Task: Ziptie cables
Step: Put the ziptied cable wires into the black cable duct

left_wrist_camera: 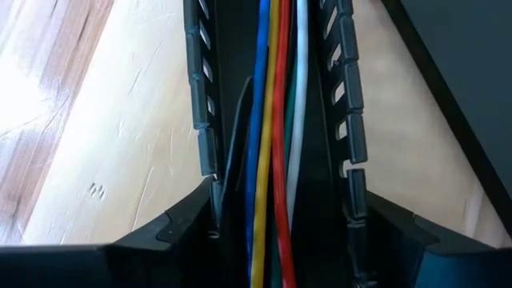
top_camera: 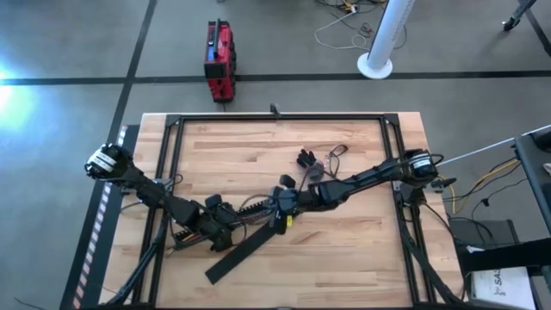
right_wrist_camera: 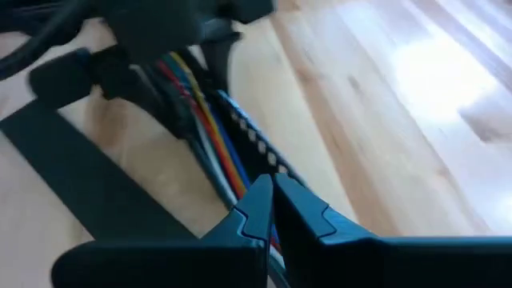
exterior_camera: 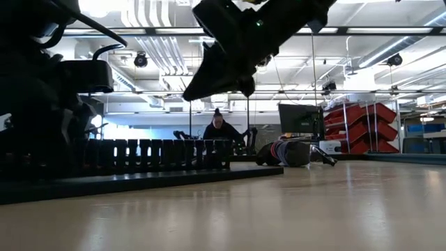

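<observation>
So both my arms meet over the middle of the wooden table [top_camera: 362, 250], and everything hangs off the slotted black cable track [top_camera: 251, 205] lying there. The cables [left_wrist_camera: 276, 144] run lengthwise down inside that track: blue, yellow, red, green and white strands packed side by side between its two toothed walls. My left gripper [left_wrist_camera: 280, 240] sits at the track's end nearest the table's left edge, one finger on each outer wall of it, so it's clamped on the track with the cables passing between. My right gripper [right_wrist_camera: 274, 210] comes in from the other side and sits at the track's opposite end, fingertips pressed tight together in the air above the cable strands, not pinching them. A wide flat black strap [top_camera: 244, 252] lies on the wood just beside the track, slanting toward the table's front edge. Can't pick out the thin ziptie anywhere for sure. Some small dark cable bits [top_camera: 307, 159] sit a little beyond the track, toward the far edge.
</observation>
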